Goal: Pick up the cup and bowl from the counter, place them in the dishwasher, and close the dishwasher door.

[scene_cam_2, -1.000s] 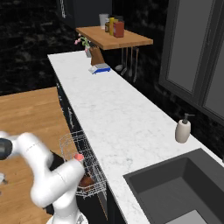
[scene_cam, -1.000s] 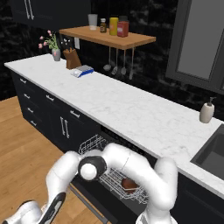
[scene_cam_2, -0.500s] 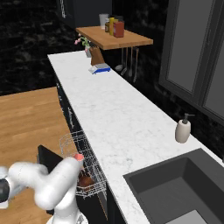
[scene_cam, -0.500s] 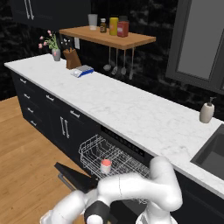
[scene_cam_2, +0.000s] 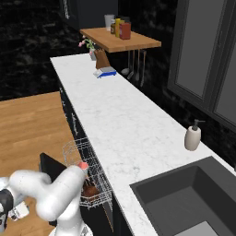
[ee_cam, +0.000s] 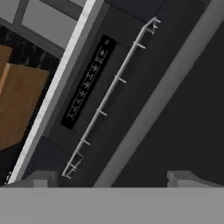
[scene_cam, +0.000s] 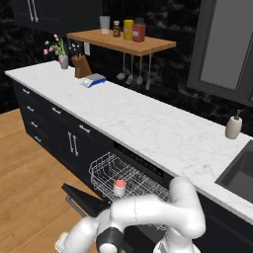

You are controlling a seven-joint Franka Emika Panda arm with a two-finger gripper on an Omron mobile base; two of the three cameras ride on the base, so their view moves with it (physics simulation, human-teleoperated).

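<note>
Hand view: gripper point(ee_cam: 111, 177) open below dishwasher door point(ee_cam: 175, 131) edge; rack point(scene_cam: 123, 175) extended.

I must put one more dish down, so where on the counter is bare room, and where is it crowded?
The counter is bare between the blue book and the soap bottle. Crowded: far end, around knife block and flower vase.

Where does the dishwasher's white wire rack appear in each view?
Left base view: rack lower centre, pulled out below the counter.
Right base view: rack lower left, against the counter's front.
Hand view: rack's wire edge runs diagonally through the centre.
Shared landmark: the counter's white edge.
</note>
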